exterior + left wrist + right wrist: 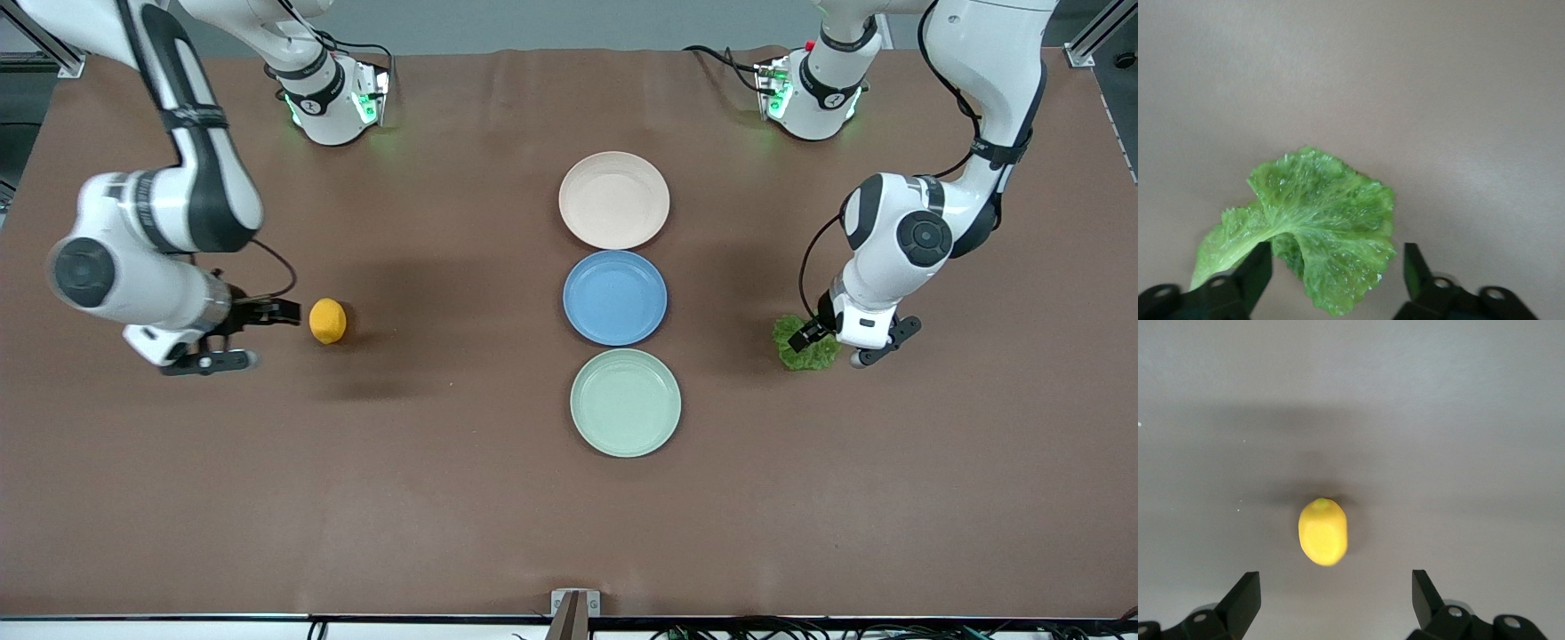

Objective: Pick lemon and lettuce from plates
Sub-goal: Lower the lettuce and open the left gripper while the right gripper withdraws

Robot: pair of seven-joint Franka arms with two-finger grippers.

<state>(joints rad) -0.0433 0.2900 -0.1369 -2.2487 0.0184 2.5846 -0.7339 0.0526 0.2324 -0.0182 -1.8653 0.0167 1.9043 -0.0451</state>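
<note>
The right tool (267,311) sits high over the bench (444,498) toward the right arm's end, its fingers (1241,600) spread wide and holding nothing. The lemon (327,321) lies on the bare bench well below the fingertips, apart from them.

The left tool (813,336) sits low over the bench toward the left arm's end, its fingers (1255,273) also spread wide. The lettuce (805,345) lies on the bench at this tool; in the left wrist view the leaf (1318,227) reaches in between the fingers, and one edge is at a finger, though contact cannot be confirmed.

Three plates stand in a row at mid-bench, all bare: the pink plate (613,200) farthest from the front camera, the blue plate (614,297) between, the green plate (625,403) nearest.
</note>
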